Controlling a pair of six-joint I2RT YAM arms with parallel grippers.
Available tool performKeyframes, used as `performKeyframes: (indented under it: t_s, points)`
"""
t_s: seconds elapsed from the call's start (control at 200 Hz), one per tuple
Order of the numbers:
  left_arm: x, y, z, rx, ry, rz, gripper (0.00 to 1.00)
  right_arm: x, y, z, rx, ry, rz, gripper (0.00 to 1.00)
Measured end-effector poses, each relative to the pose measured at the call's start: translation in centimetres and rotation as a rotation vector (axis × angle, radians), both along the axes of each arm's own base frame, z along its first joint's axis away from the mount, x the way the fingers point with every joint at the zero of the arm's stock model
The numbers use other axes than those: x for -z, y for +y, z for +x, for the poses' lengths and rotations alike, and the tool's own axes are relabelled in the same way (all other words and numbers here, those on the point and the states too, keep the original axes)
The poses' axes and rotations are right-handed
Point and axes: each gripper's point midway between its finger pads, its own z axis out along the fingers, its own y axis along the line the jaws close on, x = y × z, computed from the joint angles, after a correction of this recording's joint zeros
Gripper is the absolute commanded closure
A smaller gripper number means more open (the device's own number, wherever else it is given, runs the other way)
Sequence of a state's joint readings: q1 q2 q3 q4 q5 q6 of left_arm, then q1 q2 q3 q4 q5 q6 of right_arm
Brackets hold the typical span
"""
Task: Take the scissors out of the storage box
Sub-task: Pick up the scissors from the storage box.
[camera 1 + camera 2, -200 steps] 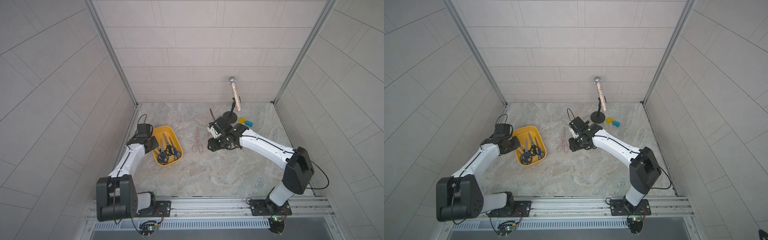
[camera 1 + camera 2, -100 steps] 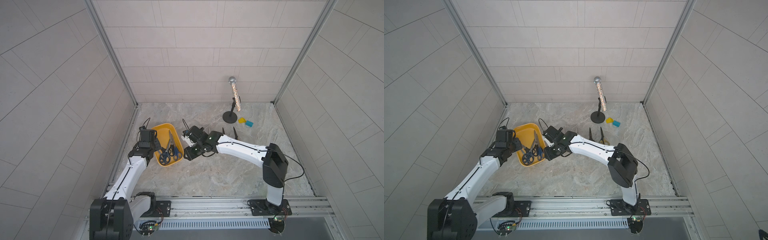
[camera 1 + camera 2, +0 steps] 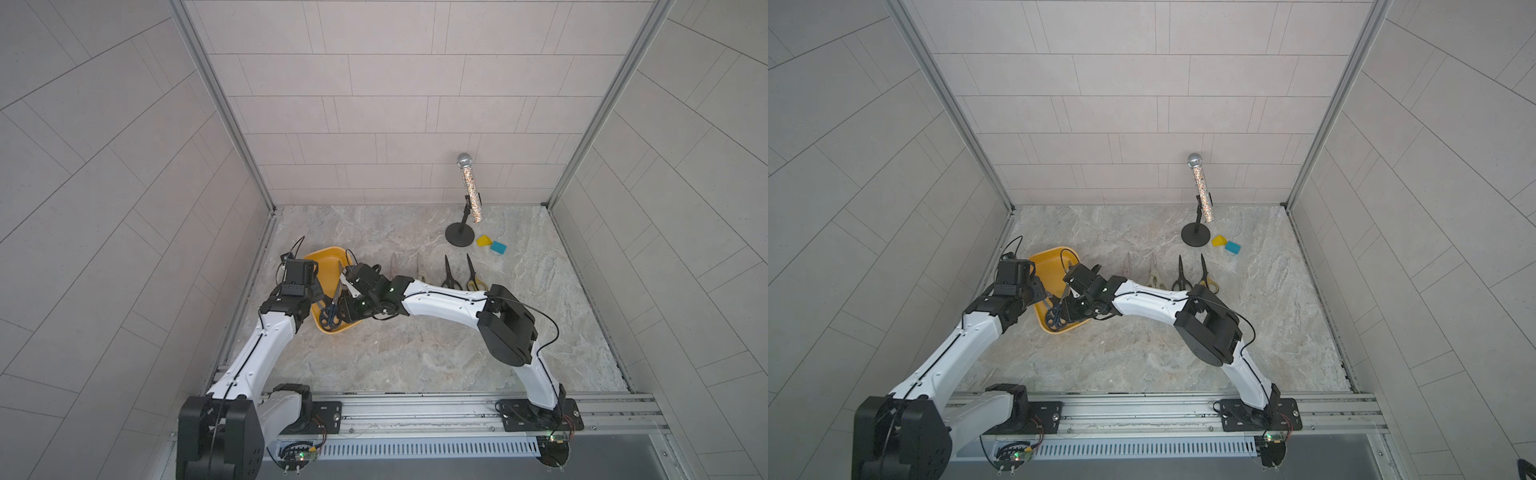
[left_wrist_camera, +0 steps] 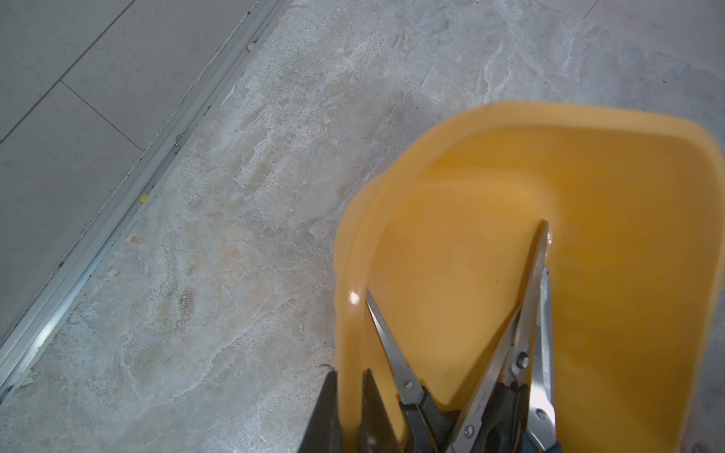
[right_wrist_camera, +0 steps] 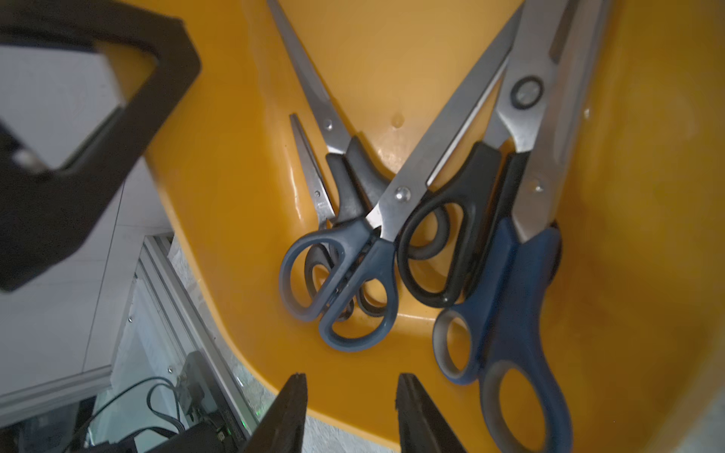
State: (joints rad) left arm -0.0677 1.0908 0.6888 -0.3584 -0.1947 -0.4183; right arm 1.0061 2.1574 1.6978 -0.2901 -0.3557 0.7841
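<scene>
The yellow storage box (image 3: pixel 327 262) (image 3: pixel 1049 266) sits at the table's left. My left gripper (image 3: pixel 316 305) (image 4: pixel 349 412) is shut on the box's left rim, with the wall between its fingers. Several scissors (image 5: pixel 431 243) with black and blue handles lie crossed inside, handles toward the near end (image 3: pixel 330 318). My right gripper (image 3: pixel 348 319) (image 5: pixel 351 396) hovers open over the box's near rim, just short of the handles, with nothing between its fingers. Pink scissors (image 3: pixel 392 266), cream scissors (image 3: pixel 420 269), black scissors (image 3: pixel 449 276) and yellow-and-black scissors (image 3: pixel 474 277) lie in a row on the table.
A glittery microphone on a black stand (image 3: pixel 459 240) is at the back right. A small yellow block (image 3: pixel 483 240) and a teal block (image 3: pixel 498 247) lie beside it. Tiled walls close in the marble table on three sides; a metal rail (image 3: pixel 415 409) runs along the front.
My right arm has swung left from the middle of the table to the box, and its jaws have narrowed a little. The left gripper stays on the box rim.
</scene>
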Motion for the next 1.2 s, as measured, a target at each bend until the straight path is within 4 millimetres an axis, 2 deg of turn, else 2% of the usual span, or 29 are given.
performKeyframes:
  t_s: [0.155,0.46,0.685,1.201]
  points:
    - [0.1,0.1,-0.2,-0.005,0.008,0.010,1.00,1.6,0.2,0.2,0.010,0.013,-0.013,0.64]
    - [0.1,0.1,-0.2,-0.005,0.011,0.023,1.00,3.2,1.5,1.4,0.035,0.007,-0.017,0.68]
    - [-0.1,0.3,-0.2,-0.015,0.007,0.042,1.00,3.4,2.1,1.9,0.049,0.006,-0.011,0.73]
    - [-0.4,0.5,-0.2,-0.024,0.003,0.058,1.00,3.9,2.5,1.2,0.040,-0.010,-0.027,0.71]
